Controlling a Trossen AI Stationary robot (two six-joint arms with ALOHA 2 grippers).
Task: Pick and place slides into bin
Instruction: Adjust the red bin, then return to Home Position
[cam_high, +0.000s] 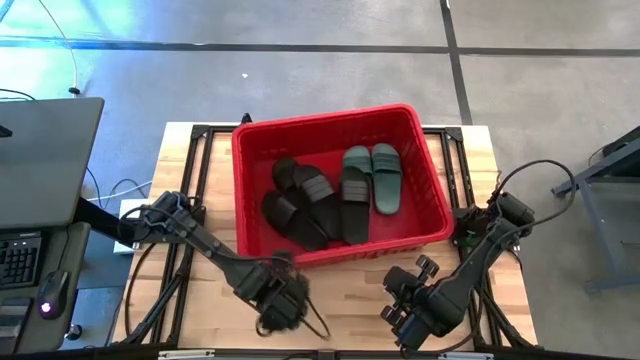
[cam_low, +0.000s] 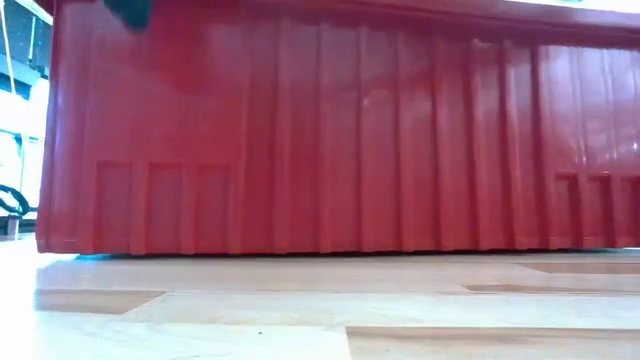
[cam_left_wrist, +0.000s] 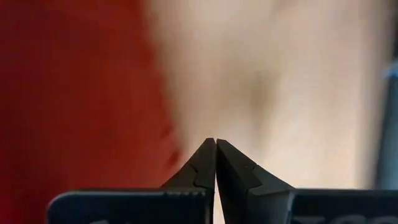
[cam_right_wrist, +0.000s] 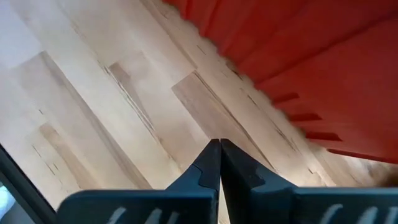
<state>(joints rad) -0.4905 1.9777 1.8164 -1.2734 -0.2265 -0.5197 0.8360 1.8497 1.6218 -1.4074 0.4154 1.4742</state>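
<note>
Now slides (cam_high: 325, 195) inside bin (cam_high: 262, 137), left claw (cam_high: 281, 312) closed, right claw (cam_high: 402, 318) closed

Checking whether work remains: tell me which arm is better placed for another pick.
Neither clearly: all visible slides lie in the bin. Left claw and right claw sit shut beside it.

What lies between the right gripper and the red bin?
Only bare wooden table top. The right wrist view shows the right gripper shut above the planks, with the bin wall beyond; no slide lies there.
</note>
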